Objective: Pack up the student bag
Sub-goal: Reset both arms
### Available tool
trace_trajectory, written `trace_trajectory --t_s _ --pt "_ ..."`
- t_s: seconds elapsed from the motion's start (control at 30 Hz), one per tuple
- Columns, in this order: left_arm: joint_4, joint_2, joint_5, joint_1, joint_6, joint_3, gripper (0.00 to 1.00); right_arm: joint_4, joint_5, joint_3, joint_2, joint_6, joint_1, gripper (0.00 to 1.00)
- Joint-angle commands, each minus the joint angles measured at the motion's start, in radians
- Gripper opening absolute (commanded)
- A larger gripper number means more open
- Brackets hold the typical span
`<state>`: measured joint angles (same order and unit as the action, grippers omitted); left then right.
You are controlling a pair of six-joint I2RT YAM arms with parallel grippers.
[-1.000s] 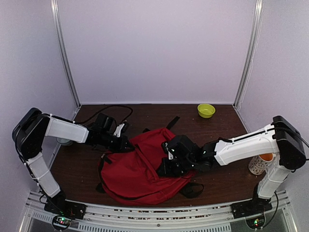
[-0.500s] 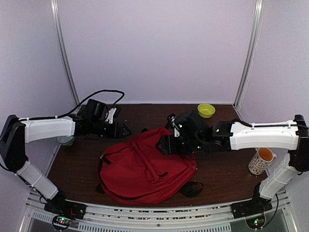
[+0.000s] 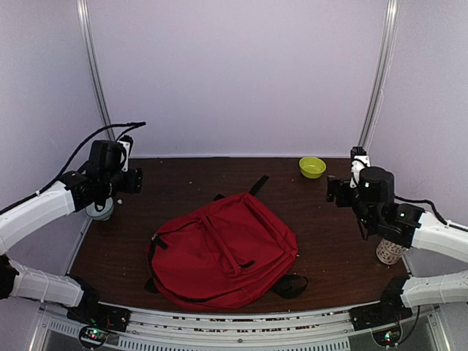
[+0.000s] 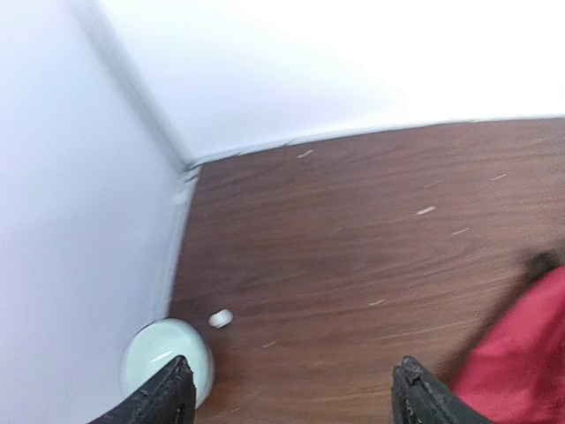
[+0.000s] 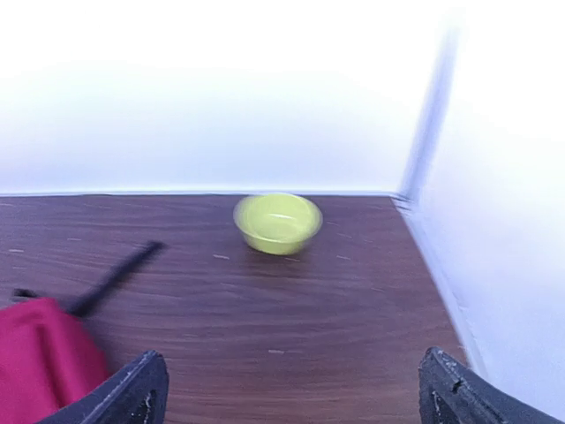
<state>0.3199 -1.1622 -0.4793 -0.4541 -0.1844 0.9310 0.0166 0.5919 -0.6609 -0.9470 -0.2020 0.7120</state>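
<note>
Bright even light; wrist views blurred, back wall (image 5: 265,88) blown out

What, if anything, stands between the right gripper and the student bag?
Nothing visible does. Only bare table lies between the right gripper and the student bag. The yellow bowl sits farther back, off that line.

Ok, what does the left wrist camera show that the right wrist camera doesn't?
Left wrist only: a pale green round container by the left wall, a small white scrap beside it. Right wrist only: the yellow bowl near the back wall and a black strap. Both: an edge of the student bag, the brown table, the white back wall.
</note>
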Motion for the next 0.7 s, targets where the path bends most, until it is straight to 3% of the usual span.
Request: trace_trajectory --t_s 0.0,0.23,0.47,0.67 --pt "-0.210 0.065 -0.278 0.053 0.140 -0.167 0.79 -0.172 0.063 0.140 0.078 0.133 -0.161 1.00" --pt "-0.551 0.151 -0.171 0.182 0.209 -0.455 0.88 -0.620 0.022 0.404 0.040 0.220 -0.309 0.97" --pt "-0.963 0.050 -0.060 0.252 0.301 -0.636 0.90 -0.704 -0.040 0.397 -0.143 0.099 -0.469 1.00" --pt "-1.146 -0.050 0.082 0.329 0.340 -0.637 0.88 -1.044 -0.099 0.437 -0.276 0.224 -0.501 1.00"
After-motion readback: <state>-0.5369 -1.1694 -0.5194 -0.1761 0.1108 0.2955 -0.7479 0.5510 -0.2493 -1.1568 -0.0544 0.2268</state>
